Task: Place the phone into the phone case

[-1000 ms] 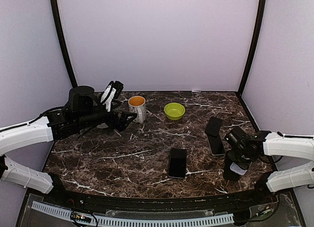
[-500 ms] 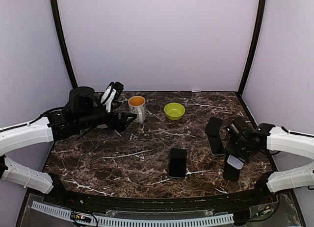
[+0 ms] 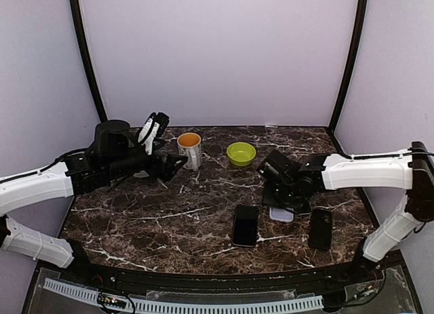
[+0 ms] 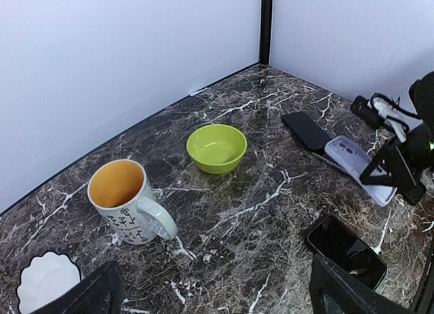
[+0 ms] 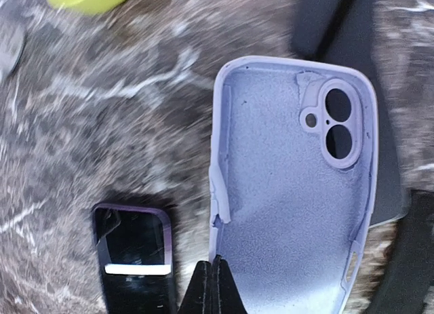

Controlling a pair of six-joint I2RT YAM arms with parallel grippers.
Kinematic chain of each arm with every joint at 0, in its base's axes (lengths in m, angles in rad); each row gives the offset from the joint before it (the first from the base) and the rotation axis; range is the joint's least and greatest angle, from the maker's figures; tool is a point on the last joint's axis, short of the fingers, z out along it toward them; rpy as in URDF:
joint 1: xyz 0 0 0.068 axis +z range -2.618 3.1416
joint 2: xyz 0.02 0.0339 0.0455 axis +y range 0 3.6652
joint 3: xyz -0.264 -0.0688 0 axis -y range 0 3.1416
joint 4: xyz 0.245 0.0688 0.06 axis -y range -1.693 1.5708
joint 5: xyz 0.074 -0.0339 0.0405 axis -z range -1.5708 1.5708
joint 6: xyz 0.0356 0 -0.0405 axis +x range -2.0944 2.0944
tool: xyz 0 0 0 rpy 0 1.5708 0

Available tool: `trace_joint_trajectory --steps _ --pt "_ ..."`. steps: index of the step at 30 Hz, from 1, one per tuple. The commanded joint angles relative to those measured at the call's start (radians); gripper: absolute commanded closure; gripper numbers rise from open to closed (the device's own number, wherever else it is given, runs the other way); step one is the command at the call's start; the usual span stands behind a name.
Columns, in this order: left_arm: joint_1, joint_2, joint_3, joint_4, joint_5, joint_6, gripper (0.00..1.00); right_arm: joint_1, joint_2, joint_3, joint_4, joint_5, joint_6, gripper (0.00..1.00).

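Note:
A black phone (image 3: 245, 224) lies screen up near the table's front middle; it also shows in the right wrist view (image 5: 133, 256) and the left wrist view (image 4: 346, 249). My right gripper (image 3: 281, 204) is shut on the left rim of a lavender phone case (image 3: 281, 215), holding it open side up just right of the phone. In the right wrist view my right gripper (image 5: 213, 287) pinches the rim of the case (image 5: 291, 192). My left gripper (image 3: 166, 146) is open and empty at the back left, beside the mug; its fingers frame the left wrist view (image 4: 217, 300).
A white mug with an orange inside (image 3: 190, 150) and a green bowl (image 3: 241, 153) stand at the back. A dark phone-shaped item (image 3: 320, 227) lies at the front right. Another dark phone (image 4: 306, 129) lies behind the right arm. A small white dish (image 4: 44, 280) sits at the far left.
My right arm has swung left from the table's right side, carrying the lavender case to just beside the black phone. The dark item at the front right is now uncovered. The left arm has not moved.

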Motion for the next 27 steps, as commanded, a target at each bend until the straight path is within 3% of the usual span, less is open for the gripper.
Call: trace_joint_trajectory --steps 1,5,9,17,27 --pt "0.006 -0.028 -0.016 0.026 -0.014 0.010 0.02 0.094 0.133 0.064 0.059 -0.097 -0.045 1.00" --pt "0.007 -0.021 -0.016 0.026 -0.015 0.016 0.02 0.150 0.220 0.081 0.053 -0.183 -0.031 1.00" --pt "0.010 -0.010 -0.017 0.027 -0.007 0.012 0.02 0.174 0.199 0.026 0.033 -0.228 0.027 1.00" --pt "0.011 -0.015 -0.016 0.025 0.008 0.009 0.02 0.177 0.069 -0.074 -0.014 -0.185 0.104 1.00" --pt "0.010 -0.018 -0.014 0.023 0.002 0.016 0.02 0.117 0.126 -0.133 0.024 -0.191 0.069 1.00"
